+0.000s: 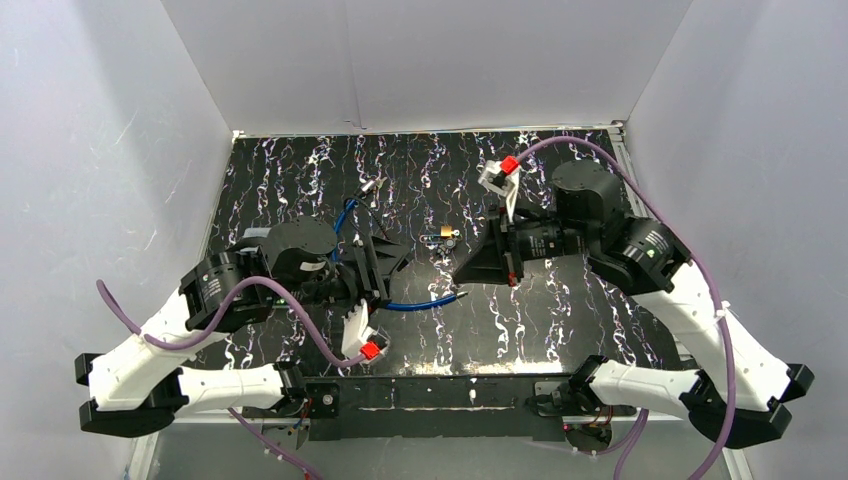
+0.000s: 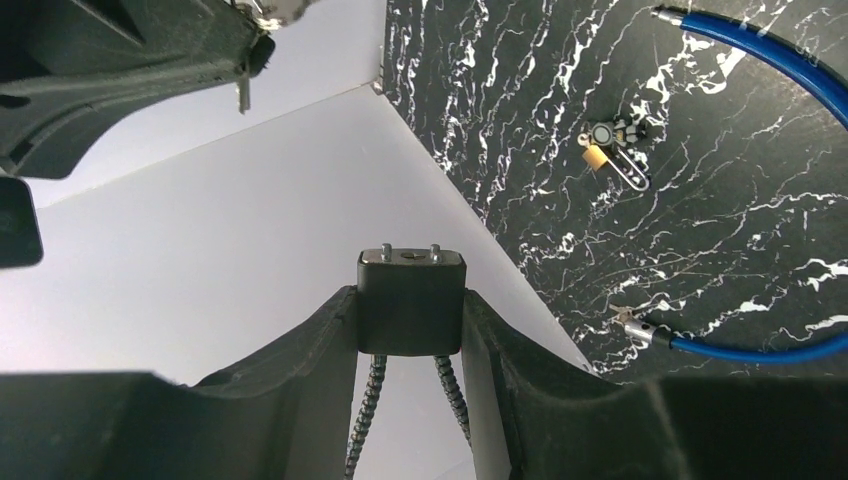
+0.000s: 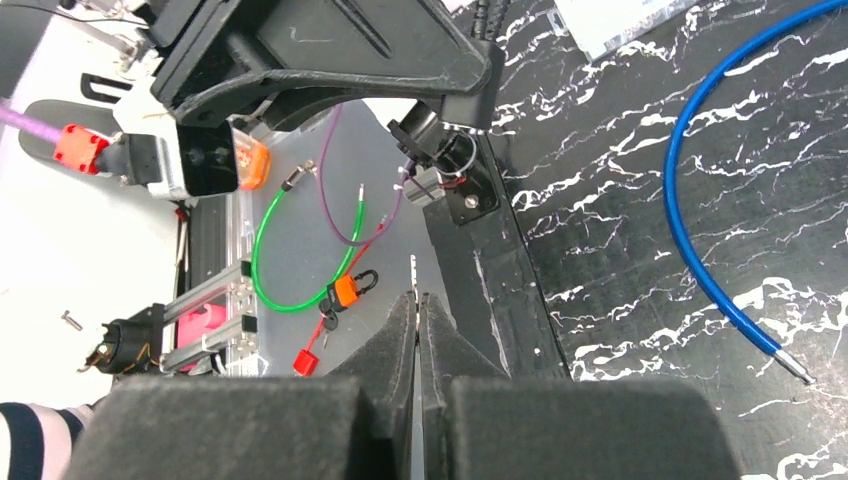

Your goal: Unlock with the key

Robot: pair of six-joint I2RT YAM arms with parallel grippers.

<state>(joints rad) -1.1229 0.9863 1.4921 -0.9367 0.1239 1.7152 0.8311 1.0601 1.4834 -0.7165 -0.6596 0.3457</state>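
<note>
So the left claw (image 2: 408,300) is pinching a chunky black lock (image 2: 410,318) by its sides, held up off the table (image 1: 560,320), silver keyhole end pointing toward the other arm, and two braided wires (image 2: 372,410) run off its back end. The right claw (image 3: 417,300) is pressed together on the key (image 3: 413,268), with only the thin blade poking out. Key and lock face each other but are clearly apart. A little brass padlock (image 1: 444,236) sits on the table between the claws, with a blue cable (image 1: 415,305) looping nearby.
</note>
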